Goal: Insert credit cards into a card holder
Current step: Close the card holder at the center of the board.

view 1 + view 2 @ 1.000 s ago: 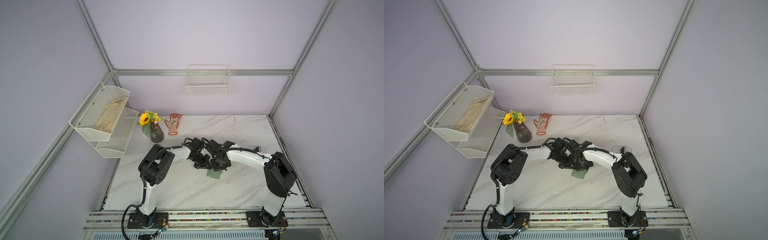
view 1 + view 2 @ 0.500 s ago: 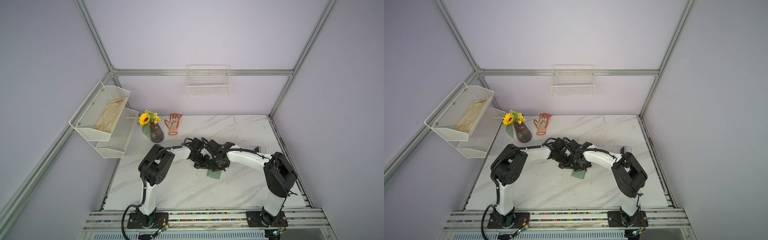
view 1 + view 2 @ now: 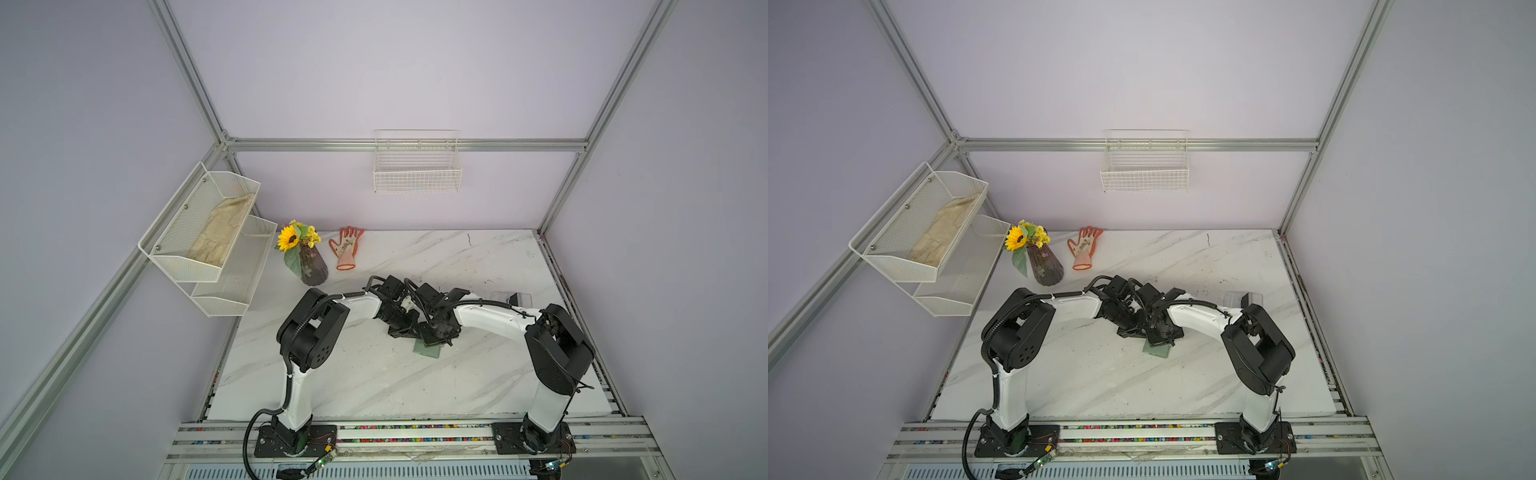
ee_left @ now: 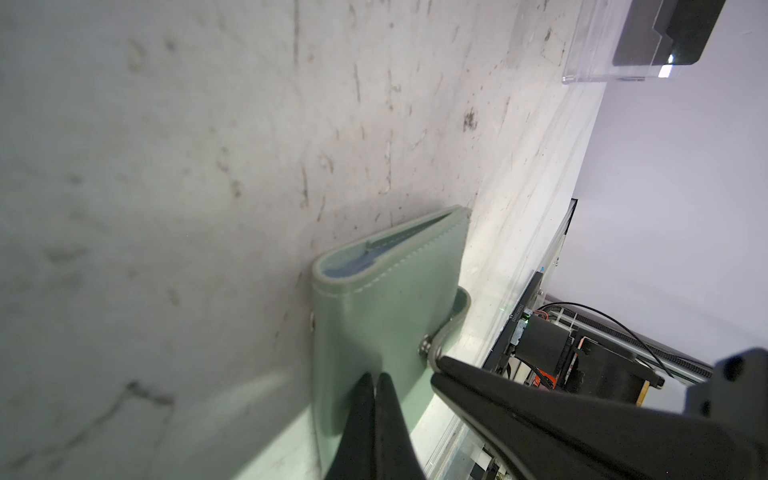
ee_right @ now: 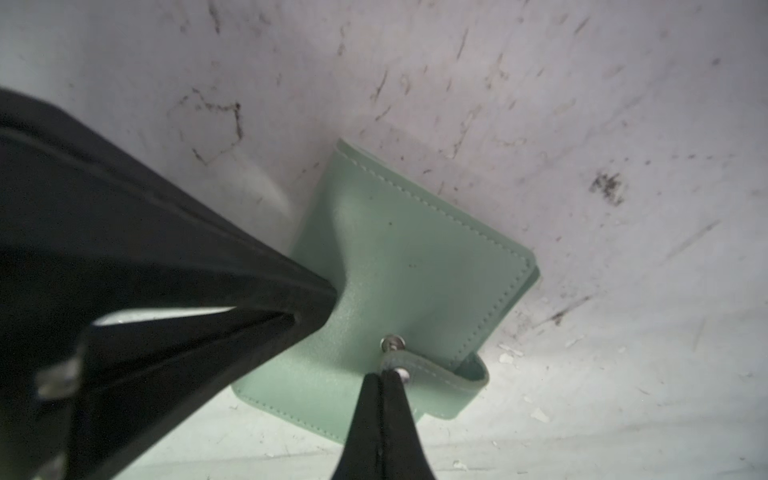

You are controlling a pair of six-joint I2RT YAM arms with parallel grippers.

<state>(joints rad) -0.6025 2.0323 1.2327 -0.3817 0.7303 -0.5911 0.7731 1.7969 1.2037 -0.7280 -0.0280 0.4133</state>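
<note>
Arms barely moved this last second: left pincer (image 4: 374, 378), tips together, presses the card holder (image 5: 415, 257) flat; right pincer (image 5: 380, 376) clamped on its snap tab (image 5: 440, 376), stud (image 5: 392, 341) bared, so opening looks underway.

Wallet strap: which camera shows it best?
Right wrist view: the strap is close and face-on, unsnapped, both snap halves visible, its end pinched by the right claw. The left wrist view shows it edge-on. In both top views only a corner of the wallet shows under the arms.
</note>
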